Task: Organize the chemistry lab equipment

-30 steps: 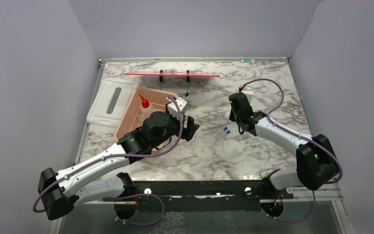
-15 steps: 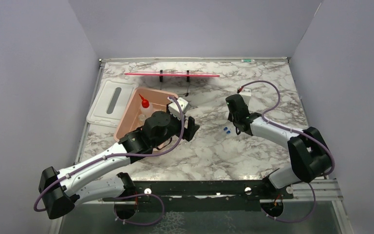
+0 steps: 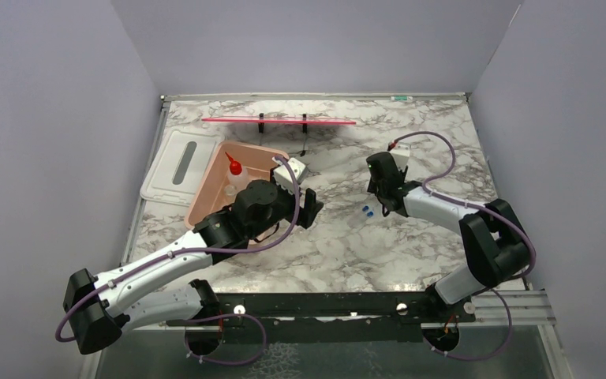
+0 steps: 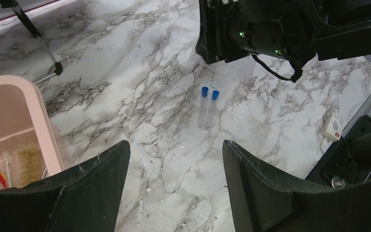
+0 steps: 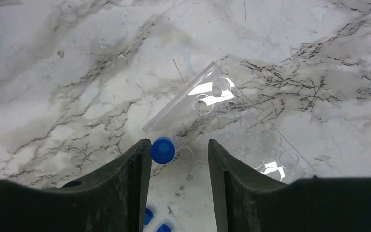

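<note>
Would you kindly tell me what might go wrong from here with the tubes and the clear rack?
1. The upright blue-capped tube, apparently standing in the clear rack, sits right beside one side of the open right pincer. Pulling away carelessly could snag and tip it.
2. The rack is see-through and looks light, so a nudge might slide it.
3. The two tubes lying on their sides could roll if bumped.

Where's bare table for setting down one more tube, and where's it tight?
Free: marble between the two loose blue-capped tubes and the arm bases; also the strip between the red rod and the right gripper. Crowded: left side, pink tub with white lid and left gripper.
</note>
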Robot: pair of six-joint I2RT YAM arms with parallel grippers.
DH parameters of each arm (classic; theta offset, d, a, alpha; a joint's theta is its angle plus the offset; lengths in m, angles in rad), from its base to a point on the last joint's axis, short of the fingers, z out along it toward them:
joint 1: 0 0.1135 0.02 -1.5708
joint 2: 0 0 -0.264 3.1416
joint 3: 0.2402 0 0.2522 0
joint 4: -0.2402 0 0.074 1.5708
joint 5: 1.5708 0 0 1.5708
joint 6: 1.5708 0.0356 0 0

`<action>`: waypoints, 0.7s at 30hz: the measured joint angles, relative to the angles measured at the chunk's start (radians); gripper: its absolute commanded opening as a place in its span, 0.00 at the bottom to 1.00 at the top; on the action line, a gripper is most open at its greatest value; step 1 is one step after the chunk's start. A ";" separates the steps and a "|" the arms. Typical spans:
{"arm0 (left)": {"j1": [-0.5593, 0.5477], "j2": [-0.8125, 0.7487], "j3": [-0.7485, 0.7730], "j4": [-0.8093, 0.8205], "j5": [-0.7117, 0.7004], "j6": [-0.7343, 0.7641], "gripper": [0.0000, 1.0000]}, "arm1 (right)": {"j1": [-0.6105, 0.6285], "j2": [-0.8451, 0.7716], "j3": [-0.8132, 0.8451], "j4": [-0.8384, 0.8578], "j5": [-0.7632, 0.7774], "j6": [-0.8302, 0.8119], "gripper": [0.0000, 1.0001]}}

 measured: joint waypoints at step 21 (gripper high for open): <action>0.000 0.019 -0.012 0.023 0.034 -0.054 0.74 | -0.001 -0.292 0.002 -0.360 -0.229 0.176 0.46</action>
